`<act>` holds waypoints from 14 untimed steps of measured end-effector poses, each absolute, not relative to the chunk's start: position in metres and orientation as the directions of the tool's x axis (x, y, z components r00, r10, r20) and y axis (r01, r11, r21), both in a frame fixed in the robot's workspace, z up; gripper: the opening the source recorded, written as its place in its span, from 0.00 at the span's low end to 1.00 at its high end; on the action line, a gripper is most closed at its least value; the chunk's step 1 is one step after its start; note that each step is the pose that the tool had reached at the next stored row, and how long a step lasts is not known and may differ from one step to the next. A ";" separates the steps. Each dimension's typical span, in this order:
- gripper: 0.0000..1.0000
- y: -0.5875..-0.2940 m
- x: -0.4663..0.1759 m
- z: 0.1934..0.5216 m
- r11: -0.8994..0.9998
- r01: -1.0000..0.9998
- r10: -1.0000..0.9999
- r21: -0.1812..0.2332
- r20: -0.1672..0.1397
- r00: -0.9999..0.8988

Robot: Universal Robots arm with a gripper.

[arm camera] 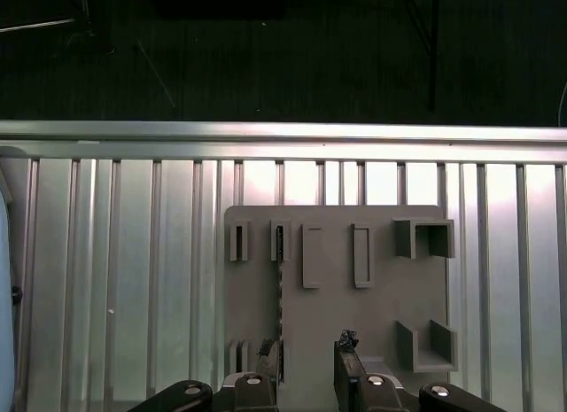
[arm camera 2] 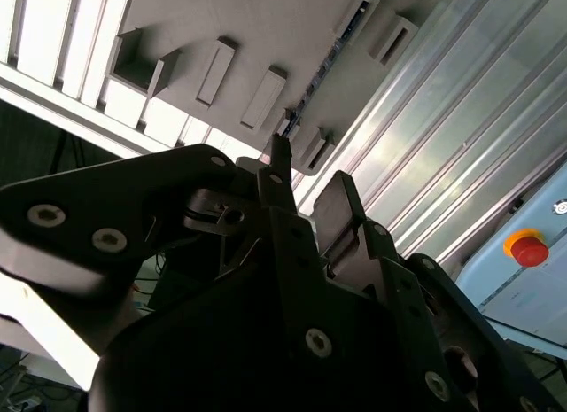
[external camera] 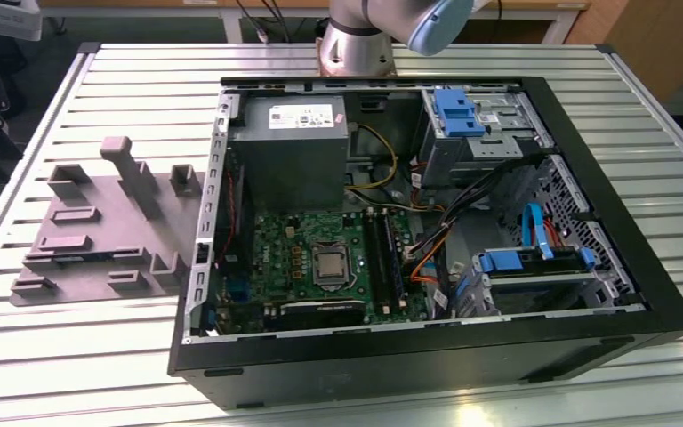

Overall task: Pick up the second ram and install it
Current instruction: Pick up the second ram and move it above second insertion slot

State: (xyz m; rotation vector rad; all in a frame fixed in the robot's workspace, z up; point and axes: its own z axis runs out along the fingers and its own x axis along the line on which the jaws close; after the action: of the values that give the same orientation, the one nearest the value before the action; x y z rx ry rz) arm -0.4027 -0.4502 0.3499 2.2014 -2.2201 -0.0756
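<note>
- Exterior view: the open computer case (external camera: 437, 360) lies on the slatted table (external camera: 81, 356) with its motherboard (external camera: 306, 258) facing up. The long black memory slots (external camera: 386, 258) run beside the processor socket. I cannot tell whether a stick already sits in 1 of them.
- The grey holder (external camera: 92, 231) sits just beside the case, on the exterior view's left. The arm (external camera: 359, 40) rises from behind the case.
- First wrist view: the gripper (arm camera: 306, 348) hangs over the holder (arm camera: 372, 314) with its 2 fingers apart and nothing clamped.
- The second ram (arm camera: 281, 288) stands on edge in the holder's narrow slots and reads as a thin dark line. It falls within the gap between the fingers, nearer 1 finger than the other.
- Second wrist view: the gripper (arm camera 2: 308, 168) is seen from close by, again with daylight between its fingers. Beyond it the second ram (arm camera 2: 319, 73) runs across the holder (arm camera 2: 266, 22), clear of both fingers.
- Judgement: the step in hand looks like the approach for the pick, with the install not yet begun.
- To do it well, the gap should probably be centred over the stick so both fingers meet its flat faces together.
- A grip near mid-length, kept square to the board, would lessen the chance of it tilting or binding in the holder's slots.
</note>
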 end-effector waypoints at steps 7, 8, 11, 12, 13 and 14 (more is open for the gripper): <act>0.38 -0.450 -0.403 0.350 0.008 -0.999 -1.000 0.044 -0.024 -0.009; 0.40 -0.450 -0.403 0.350 0.008 -0.999 -1.000 0.044 -0.024 -0.009; 0.46 -0.450 -0.403 0.349 0.008 -0.999 -1.000 0.044 -0.024 -0.009; 0.46 -0.450 -0.403 0.348 0.008 -0.999 -1.000 0.044 -0.024 -0.009; 0.46 -0.450 -0.403 0.346 0.008 -0.999 -1.000 0.044 -0.024 -0.009; 0.46 -0.450 -0.403 0.345 0.008 -0.999 -1.000 0.044 -0.024 -0.009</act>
State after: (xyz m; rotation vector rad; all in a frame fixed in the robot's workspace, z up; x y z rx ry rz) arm -0.4027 -0.4502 0.3447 2.2015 -2.2202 -0.0756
